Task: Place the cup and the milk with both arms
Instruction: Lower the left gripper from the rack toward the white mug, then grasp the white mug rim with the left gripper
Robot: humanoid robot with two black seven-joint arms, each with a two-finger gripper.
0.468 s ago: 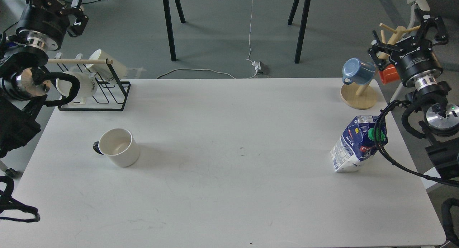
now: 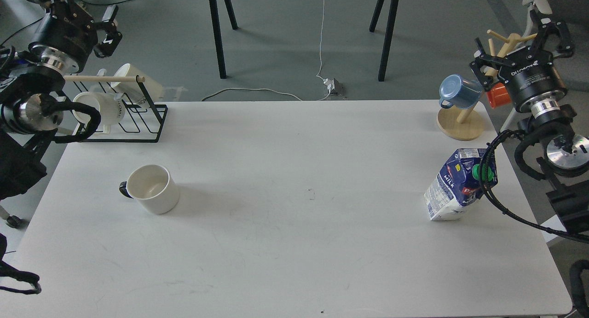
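A white cup [image 2: 153, 189] with a dark handle on its left stands upright on the left part of the white table [image 2: 294, 244]. A blue and white milk carton [image 2: 453, 187] with a green cap stands upright near the right edge. My left gripper [image 2: 80, 9] is open and empty, raised beyond the back left corner, far from the cup. My right gripper [image 2: 517, 49] is open and empty, raised beyond the back right corner, behind the milk. A black cable [image 2: 484, 180] of my right arm crosses in front of the carton.
A black wire rack [image 2: 145, 124] with white mugs stands at the back left. A wooden mug tree [image 2: 461, 124] holding a blue cup [image 2: 458, 91] and an orange cup [image 2: 499, 96] stands at the back right, next to my right gripper.
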